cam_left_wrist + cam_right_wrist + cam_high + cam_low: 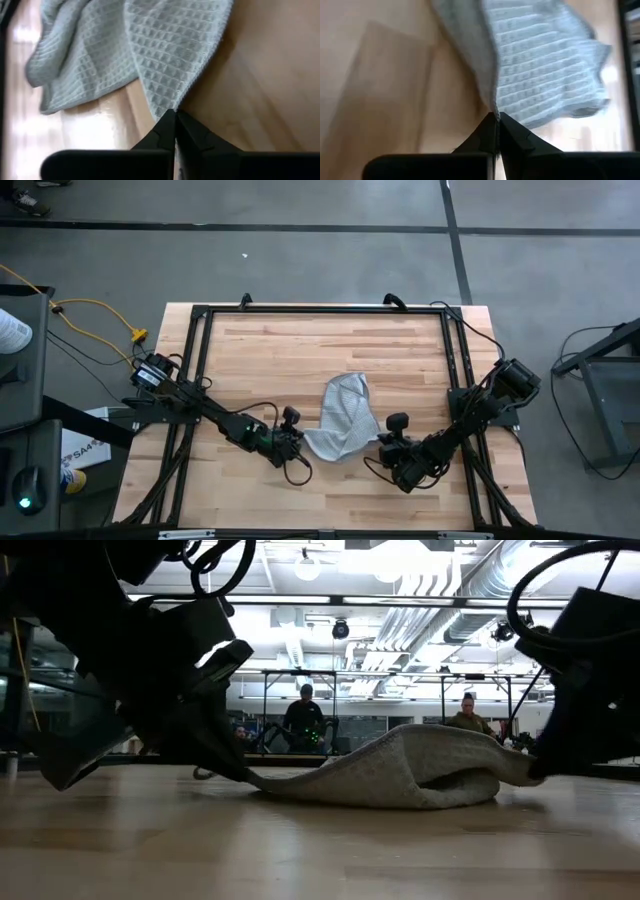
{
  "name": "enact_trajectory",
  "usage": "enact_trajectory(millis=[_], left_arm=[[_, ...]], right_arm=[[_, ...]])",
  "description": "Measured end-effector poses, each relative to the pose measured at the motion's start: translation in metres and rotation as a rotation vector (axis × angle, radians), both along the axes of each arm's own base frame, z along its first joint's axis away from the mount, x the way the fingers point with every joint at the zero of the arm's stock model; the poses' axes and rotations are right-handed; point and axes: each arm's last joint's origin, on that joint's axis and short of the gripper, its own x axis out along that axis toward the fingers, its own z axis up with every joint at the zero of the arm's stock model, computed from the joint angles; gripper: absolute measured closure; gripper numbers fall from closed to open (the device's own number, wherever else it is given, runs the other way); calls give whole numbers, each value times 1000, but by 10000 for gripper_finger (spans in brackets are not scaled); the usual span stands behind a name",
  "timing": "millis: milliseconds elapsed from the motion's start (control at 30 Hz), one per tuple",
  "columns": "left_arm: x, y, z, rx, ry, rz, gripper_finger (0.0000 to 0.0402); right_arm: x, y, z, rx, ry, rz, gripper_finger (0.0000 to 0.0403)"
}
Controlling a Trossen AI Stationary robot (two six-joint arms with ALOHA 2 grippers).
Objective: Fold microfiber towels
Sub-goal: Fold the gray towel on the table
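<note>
Both claws sit low at the near part of the wooden table (250, 345), pinching opposite near corners of the grey-blue towel (342, 420). Left claw (297, 444) is clamped on the towel's near-left corner, its fingertips (167, 125) closed on the edge. Right claw (385, 448) grips the near-right corner likewise. From there the rumpled towel stretches toward mid-table. Beyond the table, people (305, 715) stand in the room.

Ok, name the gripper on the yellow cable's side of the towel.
The left gripper, shut on the towel; the right gripper pinches its far side, away from the yellow cable.
</note>
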Motion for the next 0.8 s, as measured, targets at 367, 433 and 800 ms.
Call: enact_trajectory(millis=[367,433,800], left_arm=[[9,-2,16,93,-12,72,400],[11,-1,20,135,4,98,400],[12,1,41,207,21,254,401]], right_arm=[[9,-13,3,-48,-102,-111,399],[10,-14,6,-71,-136,-120,399],[6,-20,46,-75,-319,-166,399]])
